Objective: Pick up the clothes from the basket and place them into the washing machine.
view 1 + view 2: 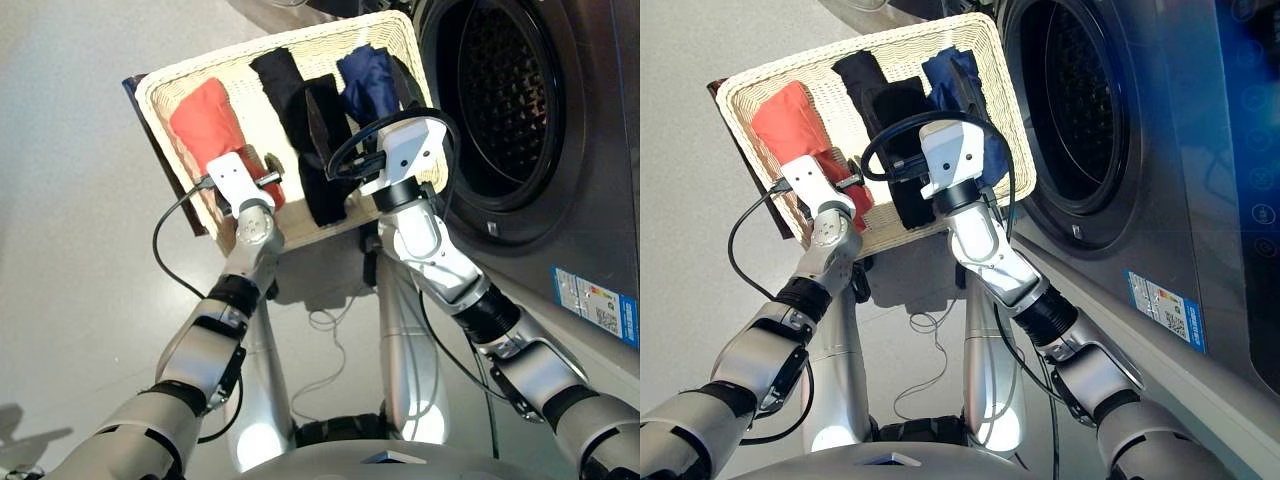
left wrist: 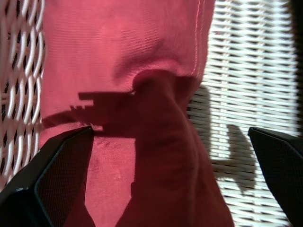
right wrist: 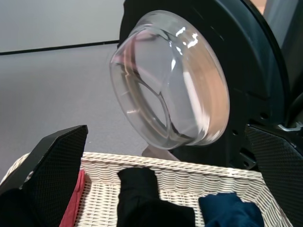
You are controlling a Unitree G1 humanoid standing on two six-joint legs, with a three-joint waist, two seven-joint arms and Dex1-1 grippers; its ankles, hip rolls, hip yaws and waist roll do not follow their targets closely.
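Observation:
The cream-white basket (image 1: 330,35) holds the clothes side by side: a coral-red roll (image 1: 205,122), a black one (image 1: 282,75) and a navy one (image 1: 368,80). My left gripper (image 1: 262,170) hangs open just over the near end of the coral-red roll (image 2: 142,56), one finger (image 2: 57,175) on either side of the cloth. Above the navy garment, my right gripper (image 1: 325,125) is open and holds nothing. Its wrist view looks over the basket rim (image 3: 189,170) at the open glass door (image 3: 170,80). To the right, the washing machine's drum opening (image 1: 500,100) gapes dark.
A dark board (image 1: 132,88) sticks out beneath the basket's left edge. A black cable (image 1: 400,118) loops over my right wrist and another (image 1: 165,235) hangs from the left one. Grey floor (image 1: 70,250) spreads to the left. The washer's front panel (image 1: 590,300) runs along the right.

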